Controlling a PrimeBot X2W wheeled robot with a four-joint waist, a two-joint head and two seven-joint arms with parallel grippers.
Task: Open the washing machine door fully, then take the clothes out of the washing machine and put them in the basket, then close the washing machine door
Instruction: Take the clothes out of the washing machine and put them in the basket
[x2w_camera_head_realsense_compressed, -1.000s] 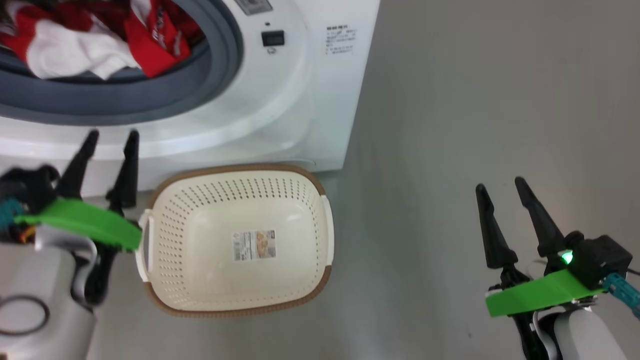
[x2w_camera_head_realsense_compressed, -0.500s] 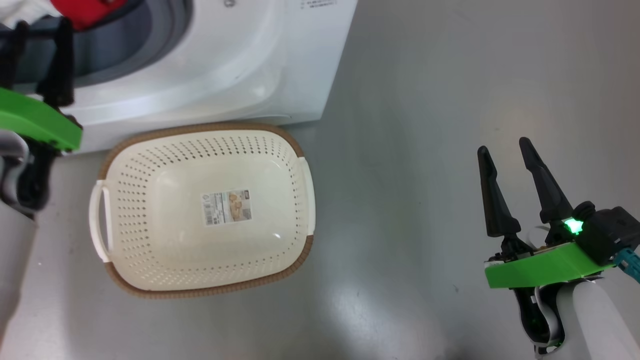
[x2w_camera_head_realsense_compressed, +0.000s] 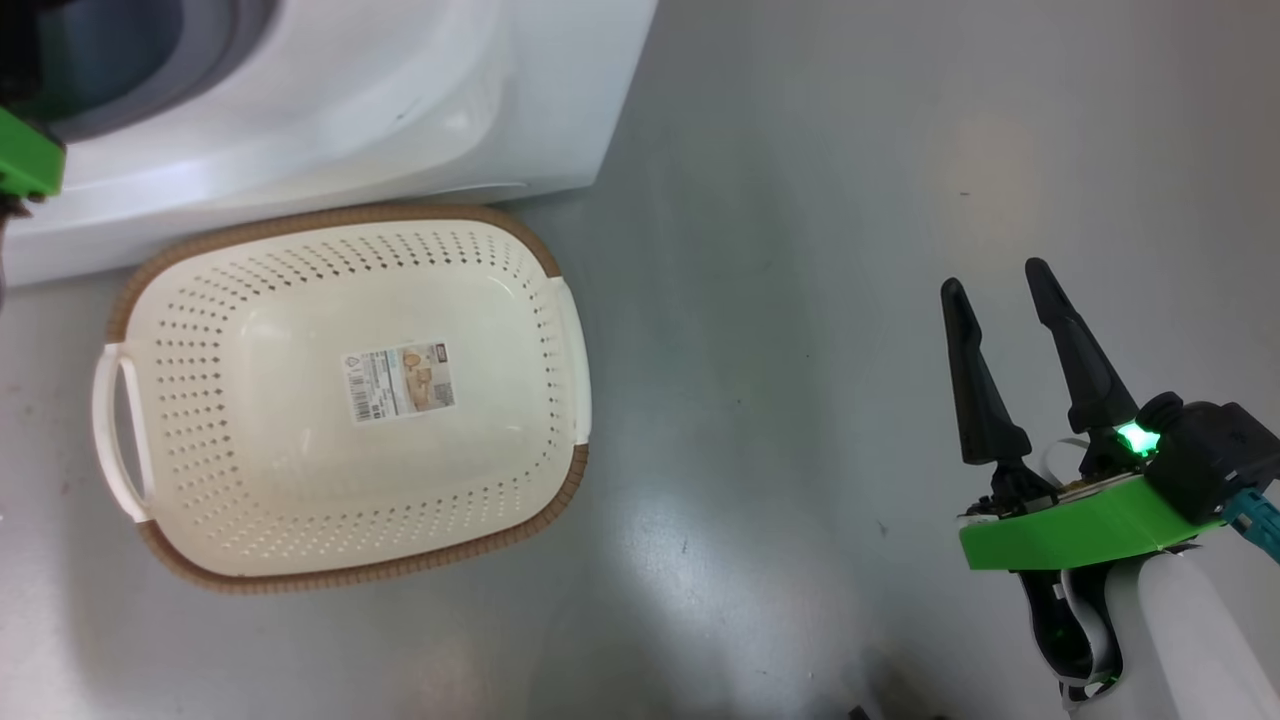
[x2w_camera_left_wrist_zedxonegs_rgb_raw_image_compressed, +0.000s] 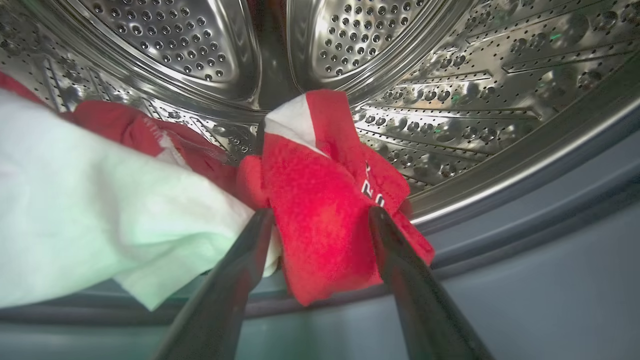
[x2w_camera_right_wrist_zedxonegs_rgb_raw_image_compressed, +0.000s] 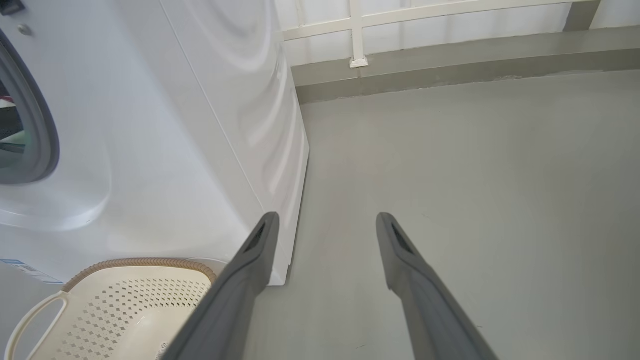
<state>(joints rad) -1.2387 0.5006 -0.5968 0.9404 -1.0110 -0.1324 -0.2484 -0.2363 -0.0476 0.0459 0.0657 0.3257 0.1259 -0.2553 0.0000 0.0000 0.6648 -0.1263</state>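
None of the red-and-white clothes (x2w_camera_left_wrist_zedxonegs_rgb_raw_image_compressed: 320, 150) lie in the cream perforated plastic basket (x2w_camera_head_realsense_compressed: 520, 330); one red fold sits ungripped within the wide-open left claw (x2w_camera_left_wrist_zedxonegs_rgb_raw_image_compressed: 321, 212) inside the white washing machine (x2w_camera_left_wrist_zedxonegs_rgb_raw_image_compressed: 450, 100). Meanwhile the right claw (x2w_camera_head_realsense_compressed: 992, 275) gapes empty; unloading and door-closing are likely still to do.

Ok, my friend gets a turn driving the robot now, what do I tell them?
Left claw: open, at the drum mouth, one finger each side of a red fold of the clothes; nothing gripped.
Right claw: open, empty, over the floor.
Basket: by the washer, no clothes in it.
Done: door open enough to reach in.
To do: grab clothes, fill basket, shut door.
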